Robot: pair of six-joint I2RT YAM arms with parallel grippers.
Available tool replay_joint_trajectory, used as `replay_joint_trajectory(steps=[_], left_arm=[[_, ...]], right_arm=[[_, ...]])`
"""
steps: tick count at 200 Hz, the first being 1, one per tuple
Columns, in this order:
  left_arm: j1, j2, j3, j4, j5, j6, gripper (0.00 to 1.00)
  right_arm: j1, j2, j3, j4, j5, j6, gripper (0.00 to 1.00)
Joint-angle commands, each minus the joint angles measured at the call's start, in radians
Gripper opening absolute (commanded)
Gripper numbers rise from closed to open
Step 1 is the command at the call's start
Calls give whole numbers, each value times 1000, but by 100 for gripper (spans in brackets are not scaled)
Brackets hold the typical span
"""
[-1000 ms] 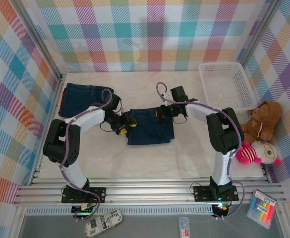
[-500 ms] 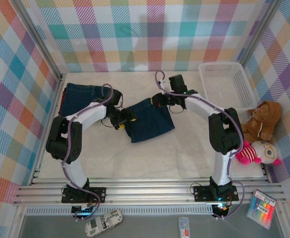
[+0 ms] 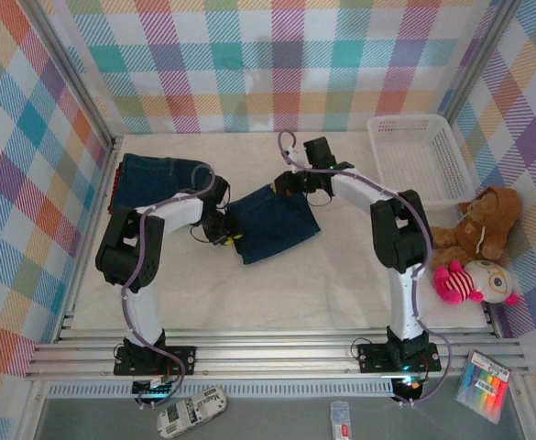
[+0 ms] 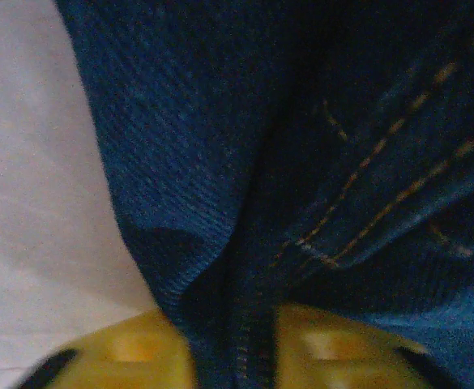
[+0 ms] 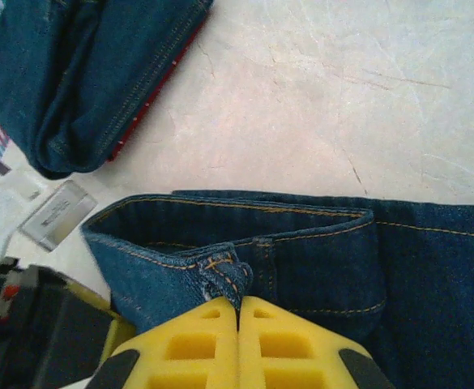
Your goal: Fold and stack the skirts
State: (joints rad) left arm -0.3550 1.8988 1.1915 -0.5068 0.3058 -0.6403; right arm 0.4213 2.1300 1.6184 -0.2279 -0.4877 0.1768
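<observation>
Your left arm [image 3: 171,215] and right arm [image 3: 364,194] are white links between bulky black joints, with a lilac cable [image 3: 139,261] looped along each, on black bases [image 3: 154,357]. Your fingers [image 5: 196,348] are yellow plastic with square recesses.

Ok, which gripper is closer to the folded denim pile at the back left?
Left. The left gripper is just front-right of the folded pile, at the left edge of the middle denim skirt. The right gripper is farther right, at its far corner.
</observation>
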Motion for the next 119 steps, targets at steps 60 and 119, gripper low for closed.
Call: replay_joint_trajectory(steps=[60, 119], left_arm=[[-4, -76, 1, -162, -73, 12, 32], [-3, -196, 109, -215, -56, -40, 41]], right_arm=[[-1, -88, -12, -127, 212, 41, 43], [14, -290, -253, -102, 95, 86, 99]])
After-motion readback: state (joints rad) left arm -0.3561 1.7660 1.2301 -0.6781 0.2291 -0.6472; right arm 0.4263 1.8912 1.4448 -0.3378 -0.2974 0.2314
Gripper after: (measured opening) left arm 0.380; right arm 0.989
